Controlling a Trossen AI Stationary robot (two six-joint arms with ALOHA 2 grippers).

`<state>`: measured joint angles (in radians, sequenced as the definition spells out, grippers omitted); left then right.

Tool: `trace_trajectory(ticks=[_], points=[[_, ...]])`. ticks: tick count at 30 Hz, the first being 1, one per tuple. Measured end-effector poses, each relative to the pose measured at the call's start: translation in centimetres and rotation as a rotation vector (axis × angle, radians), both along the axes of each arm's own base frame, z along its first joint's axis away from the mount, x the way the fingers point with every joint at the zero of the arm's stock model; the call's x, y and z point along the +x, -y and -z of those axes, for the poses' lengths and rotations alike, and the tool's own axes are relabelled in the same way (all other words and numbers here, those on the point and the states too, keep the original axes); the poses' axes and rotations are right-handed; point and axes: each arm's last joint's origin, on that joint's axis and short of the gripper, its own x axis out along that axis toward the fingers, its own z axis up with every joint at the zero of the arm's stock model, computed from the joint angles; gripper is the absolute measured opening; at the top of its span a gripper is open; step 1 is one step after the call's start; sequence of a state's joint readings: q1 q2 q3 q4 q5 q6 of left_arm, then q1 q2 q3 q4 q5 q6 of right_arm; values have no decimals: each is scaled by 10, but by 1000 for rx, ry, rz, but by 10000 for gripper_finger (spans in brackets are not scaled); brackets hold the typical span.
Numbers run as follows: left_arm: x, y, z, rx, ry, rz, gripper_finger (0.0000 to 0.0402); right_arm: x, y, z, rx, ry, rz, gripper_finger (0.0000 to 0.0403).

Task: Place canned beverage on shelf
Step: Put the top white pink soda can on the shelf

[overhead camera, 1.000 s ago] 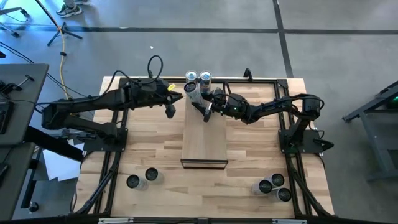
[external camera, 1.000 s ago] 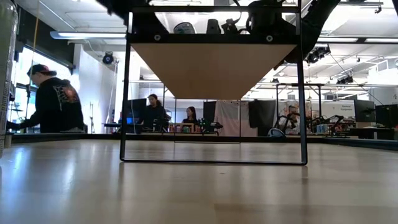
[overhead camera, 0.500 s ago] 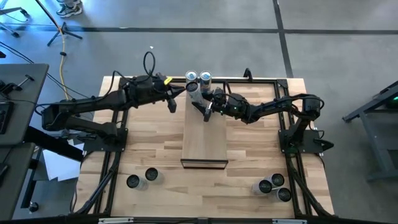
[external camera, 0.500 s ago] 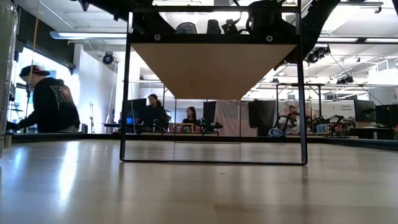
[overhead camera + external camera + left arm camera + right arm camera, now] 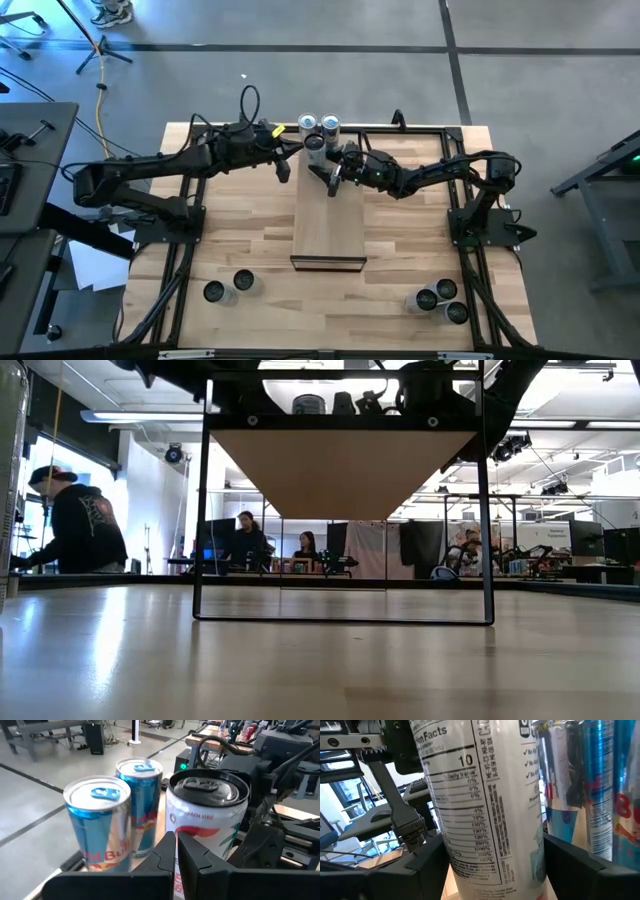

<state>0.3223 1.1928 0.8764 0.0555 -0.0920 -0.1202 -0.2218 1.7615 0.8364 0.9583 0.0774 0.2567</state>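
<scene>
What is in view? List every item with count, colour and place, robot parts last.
shelf: one, light wood, table centre.
white can: one, white, shelf's far end, between the right gripper's fingers.
blue cans: two, blue and silver, standing behind the white can.
near-left cans: two, black tops, tabletop.
near-right cans: three, black tops, tabletop.
table: one, butcher-block wood.
people: three, dark clothes, room behind.
left gripper: dark, shut, beside the white can.
right gripper: dark, around the white can.
</scene>
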Motion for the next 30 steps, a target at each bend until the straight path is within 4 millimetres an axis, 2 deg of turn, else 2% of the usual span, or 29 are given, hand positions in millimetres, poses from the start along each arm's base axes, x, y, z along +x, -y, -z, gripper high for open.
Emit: trace_trajectory(ticks=[18,30], points=[[4,3,3,-29,1,12,0,0,0,1,24,-7,-9,269],[4,4,3,-38,5,20,0,0,0,1,-112,-51,-13,269]])
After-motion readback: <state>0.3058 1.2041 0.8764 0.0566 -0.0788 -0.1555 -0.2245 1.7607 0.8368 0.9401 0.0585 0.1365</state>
